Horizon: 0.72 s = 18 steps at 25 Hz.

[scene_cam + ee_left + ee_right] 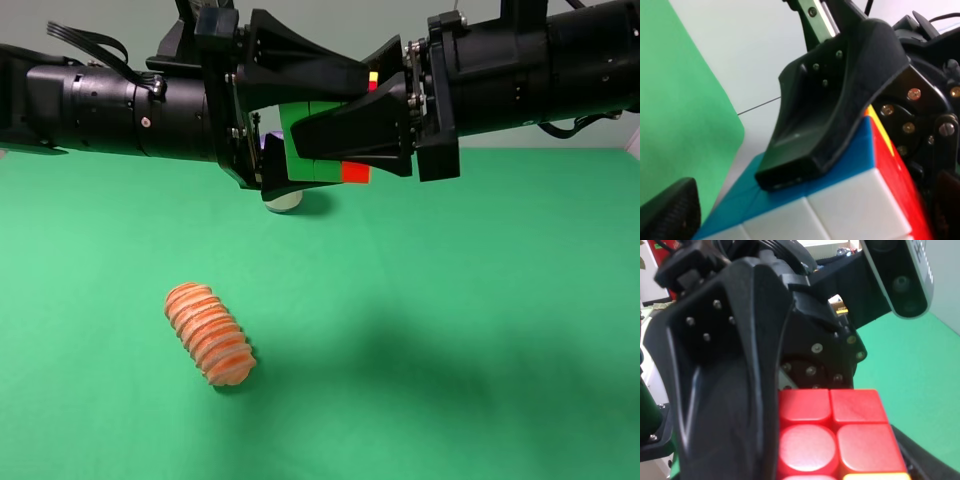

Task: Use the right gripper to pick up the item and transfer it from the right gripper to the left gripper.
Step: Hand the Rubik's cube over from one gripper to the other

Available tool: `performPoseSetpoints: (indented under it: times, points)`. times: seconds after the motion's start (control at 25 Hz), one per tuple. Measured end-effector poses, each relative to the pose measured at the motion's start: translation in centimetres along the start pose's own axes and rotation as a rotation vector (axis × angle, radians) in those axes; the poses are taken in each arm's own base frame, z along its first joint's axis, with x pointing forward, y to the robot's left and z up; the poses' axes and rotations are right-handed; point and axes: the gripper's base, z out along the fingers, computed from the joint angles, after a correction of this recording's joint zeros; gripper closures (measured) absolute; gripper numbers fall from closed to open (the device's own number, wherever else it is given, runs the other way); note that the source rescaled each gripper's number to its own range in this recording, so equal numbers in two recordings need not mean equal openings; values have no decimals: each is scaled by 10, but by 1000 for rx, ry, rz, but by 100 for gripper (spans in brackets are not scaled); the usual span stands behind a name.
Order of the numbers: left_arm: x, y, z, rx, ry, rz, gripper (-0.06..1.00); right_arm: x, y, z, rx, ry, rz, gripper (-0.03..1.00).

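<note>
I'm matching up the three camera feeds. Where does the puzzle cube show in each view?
Exterior high: puzzle cube at top centre, green side and one red square showing behind black fingers.
Left wrist: close up, blue, white and red sides, under a black finger.
Right wrist: close up, red side, beside a black finger.
Shared landmark: green tabletop.

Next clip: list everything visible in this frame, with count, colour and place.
table: one, green cover, fills the scene.
puzzle cube: one, multicoloured, red and green faces showing, in the air at top centre.
ridged loaf: one, orange, lying on the table, front left.
can: one, pale base visible, far centre of the table, mostly hidden.
left hand: one, black, jaws open around the puzzle cube.
right hand: one, black, shut on the puzzle cube.
</note>
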Motion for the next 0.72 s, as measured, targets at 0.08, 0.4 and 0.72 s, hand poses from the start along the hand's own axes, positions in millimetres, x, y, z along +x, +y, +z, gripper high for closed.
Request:
performPoseSetpoints:
  times: [0.08,0.4,0.72]
  points:
    - [0,0,0,4,2,1,27,0,0,0,1,0,-1,95]
    - [1,-2,0,18,8,1,42,0,0,0,1,2,-1,95]
    - [0,-2,0,21,9,-2,60,0,0,0,1,2,-8,95]
